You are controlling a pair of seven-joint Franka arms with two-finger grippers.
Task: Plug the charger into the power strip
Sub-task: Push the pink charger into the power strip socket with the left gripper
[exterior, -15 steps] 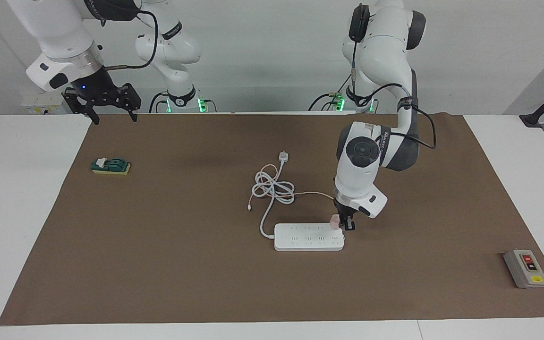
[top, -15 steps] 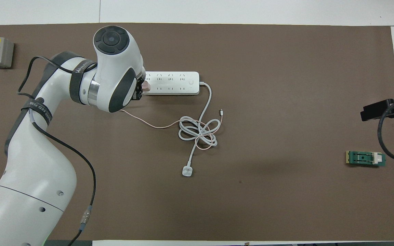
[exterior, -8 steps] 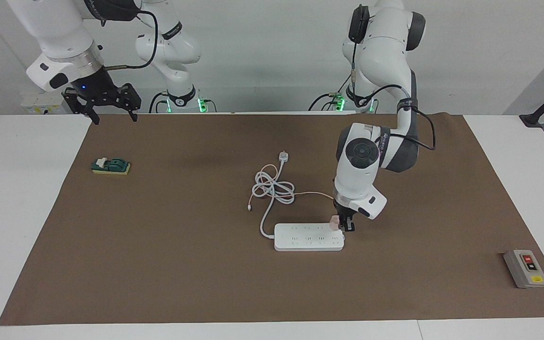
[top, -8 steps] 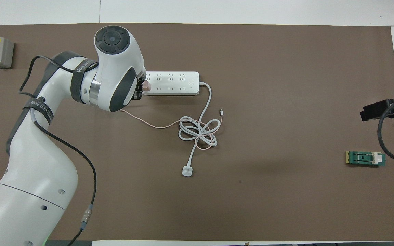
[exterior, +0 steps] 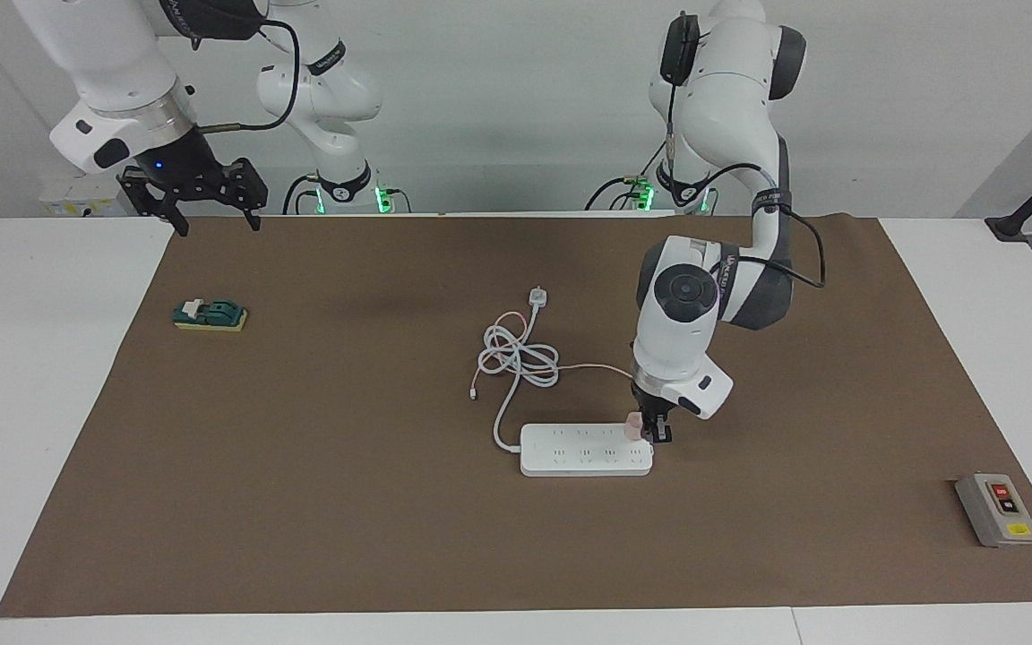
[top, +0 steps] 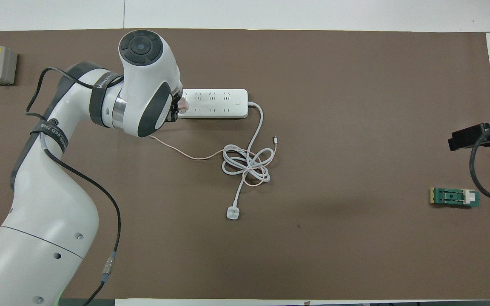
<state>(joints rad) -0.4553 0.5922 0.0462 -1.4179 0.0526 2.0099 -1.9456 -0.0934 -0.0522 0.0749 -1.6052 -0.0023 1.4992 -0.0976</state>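
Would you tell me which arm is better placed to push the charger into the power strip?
Left. The left gripper is shut on the charger at the power strip's end. The right gripper waits open above the mat's right side.

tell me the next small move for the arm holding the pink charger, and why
Probably press straight down. The left gripper is shut on the charger, which sits over the power strip at its end toward the left arm, seemingly not seated. The right gripper waits open.

Pink charger (exterior: 632, 425), white power strip (exterior: 584, 451)
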